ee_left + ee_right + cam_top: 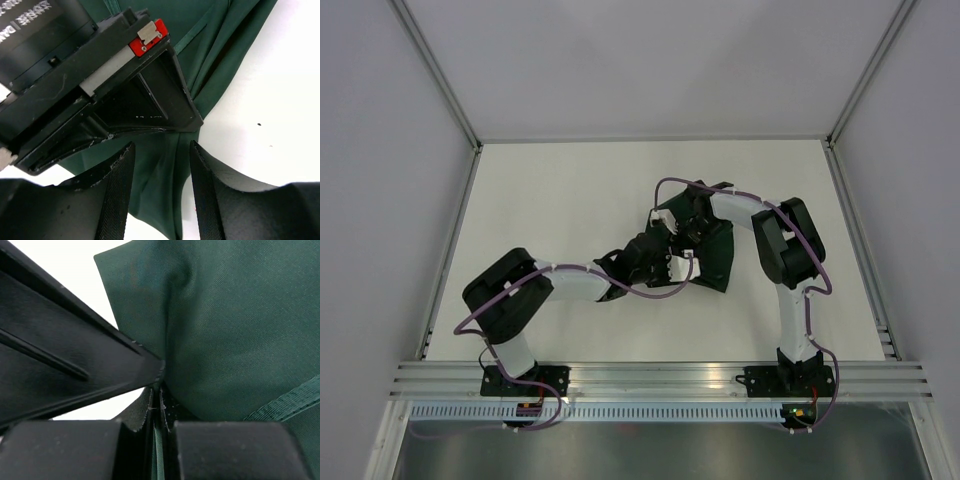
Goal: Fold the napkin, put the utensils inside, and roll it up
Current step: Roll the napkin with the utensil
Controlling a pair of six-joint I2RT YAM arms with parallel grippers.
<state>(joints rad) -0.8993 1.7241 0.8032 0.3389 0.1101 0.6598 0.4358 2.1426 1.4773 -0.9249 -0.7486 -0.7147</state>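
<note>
Pinching a fold of the napkin (pixel 225 340) between shut jaws, the right gripper (pixel 156 395) holds the cloth bunched on the white surface (pixel 260 125); the left gripper (pixel 161 150) hovers just beside it, jaws apart; the napkin's loose tail runs lengthwise between them.

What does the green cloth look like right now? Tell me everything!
The napkin is dark green, thin plain cloth with a stitched hem. It lies bunched and creased on the white table, right of centre. The right gripper pinches a fold of it; the open left gripper sits over another fold.
</note>
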